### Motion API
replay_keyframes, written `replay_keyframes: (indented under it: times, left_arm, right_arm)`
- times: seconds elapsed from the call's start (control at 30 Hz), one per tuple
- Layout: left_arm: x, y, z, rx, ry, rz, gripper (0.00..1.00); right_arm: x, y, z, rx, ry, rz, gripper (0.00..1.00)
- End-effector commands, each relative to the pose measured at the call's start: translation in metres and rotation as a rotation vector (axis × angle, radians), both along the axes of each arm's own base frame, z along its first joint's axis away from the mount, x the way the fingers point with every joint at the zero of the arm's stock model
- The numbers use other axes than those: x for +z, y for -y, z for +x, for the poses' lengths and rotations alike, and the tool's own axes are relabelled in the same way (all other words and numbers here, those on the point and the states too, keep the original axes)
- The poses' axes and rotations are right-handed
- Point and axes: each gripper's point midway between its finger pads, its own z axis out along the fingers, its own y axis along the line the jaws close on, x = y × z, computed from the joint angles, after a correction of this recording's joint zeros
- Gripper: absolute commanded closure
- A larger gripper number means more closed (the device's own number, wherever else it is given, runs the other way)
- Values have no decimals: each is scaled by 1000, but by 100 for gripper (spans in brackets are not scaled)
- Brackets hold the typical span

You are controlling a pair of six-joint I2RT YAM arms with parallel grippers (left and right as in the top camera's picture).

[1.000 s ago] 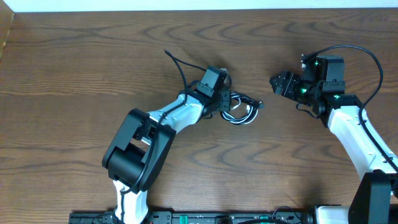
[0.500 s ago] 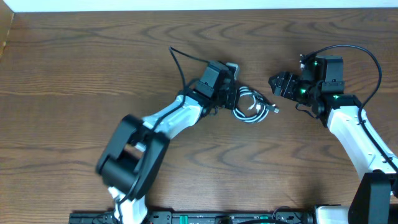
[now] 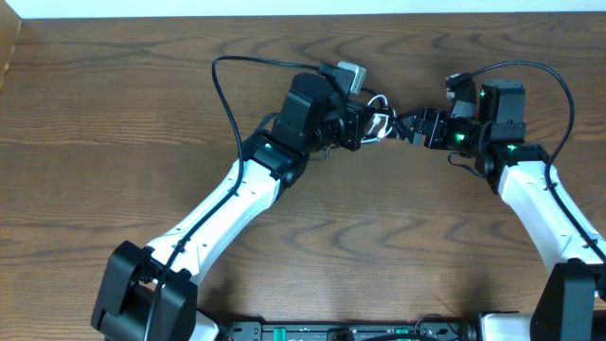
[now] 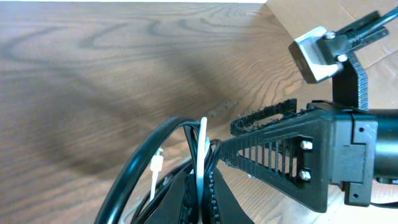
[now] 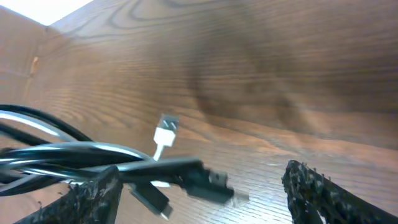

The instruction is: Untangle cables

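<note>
Pinching the cables [image 3: 379,123], the left gripper [image 3: 363,128] is clamped on the black and white loops just beside the right gripper [image 3: 417,128], whose jaws gape wide around their loose ends

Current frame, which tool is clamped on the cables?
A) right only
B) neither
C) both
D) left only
D: in the left wrist view the left tool is pinched shut on the cables, while in the right wrist view the right tool has its fingers wide apart, with the end plugs loose between them.
</note>
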Motion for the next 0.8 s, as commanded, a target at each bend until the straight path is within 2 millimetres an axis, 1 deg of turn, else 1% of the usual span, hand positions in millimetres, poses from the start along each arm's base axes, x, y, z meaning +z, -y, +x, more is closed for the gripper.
replay_keyframes:
  times: [0.0,0.17,0.33,0.47,0.53,0.6,0.63,0.77]
  left_arm:
    - [8,4,-2,10,-41,-59,92]
    - [11,5,-5,4,-106,-121,92]
    - [18,-5,-2,17,-227,-235,93]
    - [38,-8,-5,-61,-291,-355,92]
    - [51,-9,-10,-129,-299,-409,93]
    - [61,-9,-14,-179,-305,-445,92]
    - [65,-9,-16,-206,-307,-462,92]
    - [81,-7,-28,-309,-285,-498,93]
  right_arm:
    - [12,-13,-2,73,47,12,20]
    - [11,-19,-4,114,74,-20,20]
    - [8,-23,-3,108,79,-59,20]
    - [6,-30,1,112,98,-77,21]
    - [6,-35,4,111,103,-69,27]
    - [3,-35,7,69,81,-59,30]
    - [-1,-32,11,13,52,-57,33]
    - [-16,-19,19,-166,-43,-38,37]
